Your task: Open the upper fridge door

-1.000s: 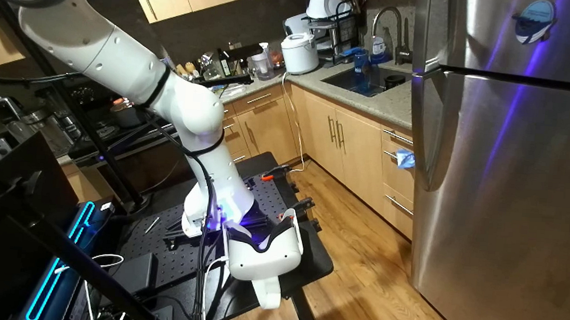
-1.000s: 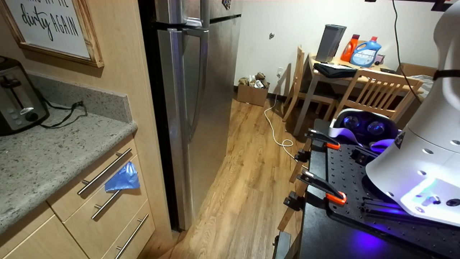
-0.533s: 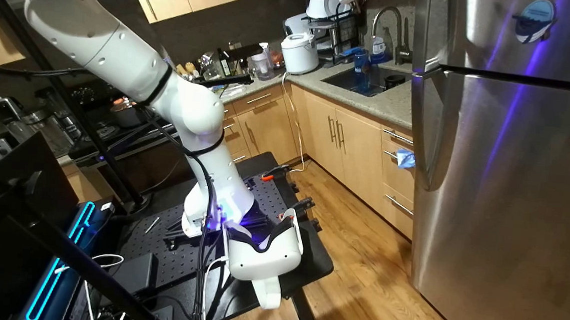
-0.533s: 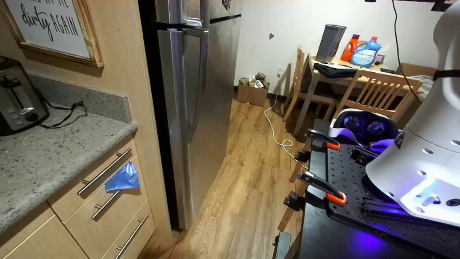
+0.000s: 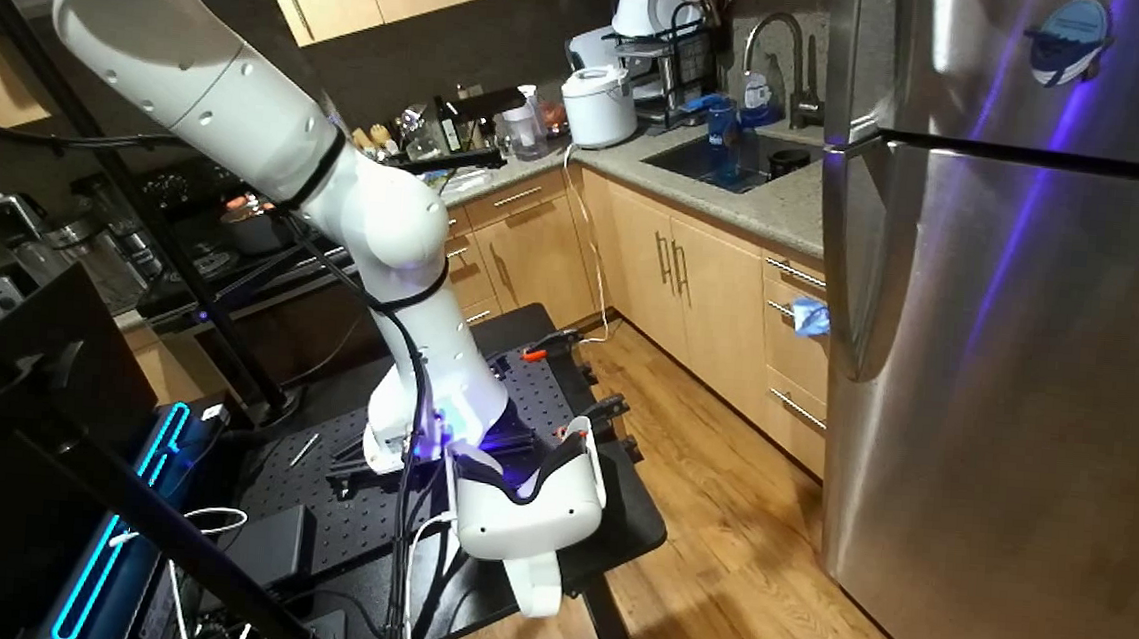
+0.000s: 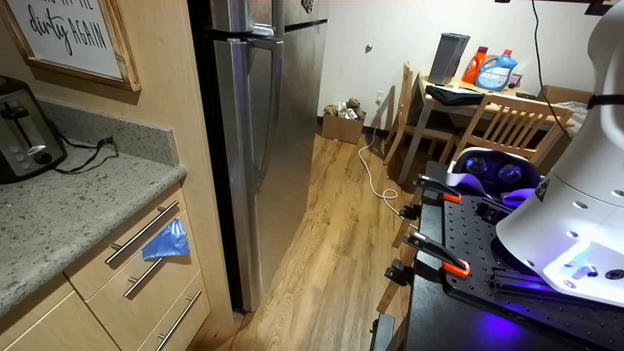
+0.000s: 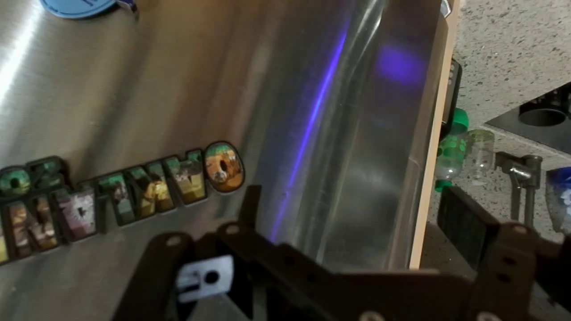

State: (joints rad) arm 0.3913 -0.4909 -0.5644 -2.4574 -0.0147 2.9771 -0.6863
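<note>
The upper fridge door (image 5: 989, 58) is stainless steel and looks shut in both exterior views; its lower part also shows here (image 6: 298, 10). Its handle (image 6: 278, 19) runs along the edge nearest the counter. In the wrist view the door (image 7: 178, 89) fills the left and middle, with letter magnets on it. A long raised metal band (image 7: 332, 129), which looks like the handle, runs between the fingers. My gripper (image 7: 353, 194) is open and empty, one finger over the door face, the other beyond the door's edge over the counter. Contact cannot be told. The gripper is out of both exterior views.
The lower fridge door (image 5: 1006, 390) has its own curved handle (image 6: 273, 112). A wooden panel edge (image 7: 430, 178) stands beside the fridge. The counter holds bottles (image 7: 451, 147) and a faucet (image 7: 528, 171). A headset (image 5: 526, 517) lies on the robot's table (image 5: 635, 525).
The arm's upper links have shifted slightly to the right in an exterior view, mostly in the first half second. The fridge doors have not moved.
</note>
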